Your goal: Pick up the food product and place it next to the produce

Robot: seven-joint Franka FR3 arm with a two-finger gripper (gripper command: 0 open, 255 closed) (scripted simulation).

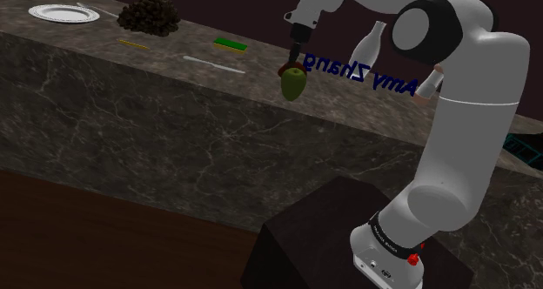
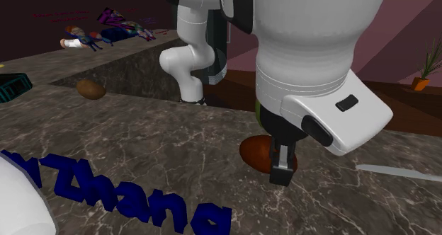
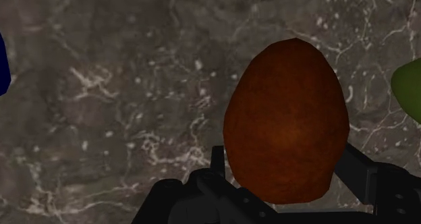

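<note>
A brown egg-shaped food item (image 3: 287,131) rests on the dark marble counter (image 3: 101,88), right beside a green fruit (image 3: 408,94). My black gripper (image 3: 283,158) comes down over the brown item, and its two fingers press against either side, shut on it. In the shoulder view the gripper (image 1: 291,63) stands at the counter's near edge, with the brown item (image 1: 284,70) under it and the green fruit (image 1: 293,84) just in front. The second exterior view has the gripper (image 2: 280,163) standing in front of the brown item (image 2: 255,152).
A white plate (image 1: 63,13), a dark heap (image 1: 150,17), a yellow stick (image 1: 132,43), a green flat piece (image 1: 231,43) and a white knife (image 1: 213,63) lie toward the shoulder view's left. A white bottle (image 1: 370,42) and blue lettering (image 1: 361,70) are beside the arm.
</note>
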